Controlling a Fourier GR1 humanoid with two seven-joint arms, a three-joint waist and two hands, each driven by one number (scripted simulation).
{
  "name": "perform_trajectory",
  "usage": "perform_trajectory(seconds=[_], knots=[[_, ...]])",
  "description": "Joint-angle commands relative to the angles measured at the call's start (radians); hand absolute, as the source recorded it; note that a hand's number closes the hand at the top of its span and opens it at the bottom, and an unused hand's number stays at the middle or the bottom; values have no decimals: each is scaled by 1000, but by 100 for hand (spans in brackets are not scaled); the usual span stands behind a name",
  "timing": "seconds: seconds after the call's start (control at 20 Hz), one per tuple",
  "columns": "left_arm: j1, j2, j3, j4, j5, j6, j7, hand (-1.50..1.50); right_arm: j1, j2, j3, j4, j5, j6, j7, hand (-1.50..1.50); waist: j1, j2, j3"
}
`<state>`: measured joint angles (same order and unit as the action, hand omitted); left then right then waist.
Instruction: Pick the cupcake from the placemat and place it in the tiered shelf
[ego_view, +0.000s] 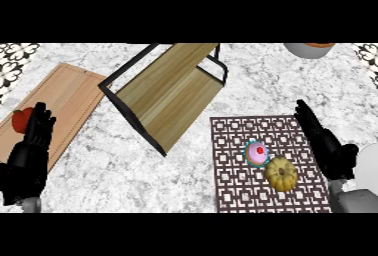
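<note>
The cupcake (257, 152) on the placemat (236, 190) lies near, to the left of the right robot hand (325, 142) (fingers straight, holding nothing), the nearer one.

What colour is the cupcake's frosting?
The cupcake has pink frosting with a red dot on top, seen best in the head view.

This is looking like a home kitchen. A grey-veined marble table (111, 172) is carrying a wooden board (70, 95) with a red vegetable (22, 117) lying on it, a patterned placemat (236, 190) holding a cupcake (257, 152) and a small pumpkin (281, 173), and a wood-and-black-frame shelf (176, 85). A grey pot (308, 50) is sitting at the far edge, and patterned tiles (13, 67) are showing at the far corners.
</note>
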<state>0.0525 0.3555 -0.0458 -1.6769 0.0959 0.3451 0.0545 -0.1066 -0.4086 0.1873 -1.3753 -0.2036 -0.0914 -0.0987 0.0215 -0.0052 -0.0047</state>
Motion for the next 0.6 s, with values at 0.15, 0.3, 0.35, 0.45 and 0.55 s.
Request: perform_trajectory(seconds=[0.15,0.3,0.35,0.45,0.55], knots=[[39,29,-84,79,-24,-104,18,0,49,-138,-142,-81,104,-232,180,-150,-84,-2,-2],[47,26,-114,89,-3,-144,49,0,158,-321,-146,69,312,-316,283,-150,-138,30,-21],[60,16,-134,111,13,-176,43,0,145,-268,-183,27,298,-412,341,150,-116,10,-11],[3,14,-145,210,24,-237,14,0,159,-91,-211,-100,187,-496,355,150,-99,4,-1],[-33,-20,-175,221,19,-245,35,0,195,-13,-202,-189,135,-488,284,-150,-66,3,3]])
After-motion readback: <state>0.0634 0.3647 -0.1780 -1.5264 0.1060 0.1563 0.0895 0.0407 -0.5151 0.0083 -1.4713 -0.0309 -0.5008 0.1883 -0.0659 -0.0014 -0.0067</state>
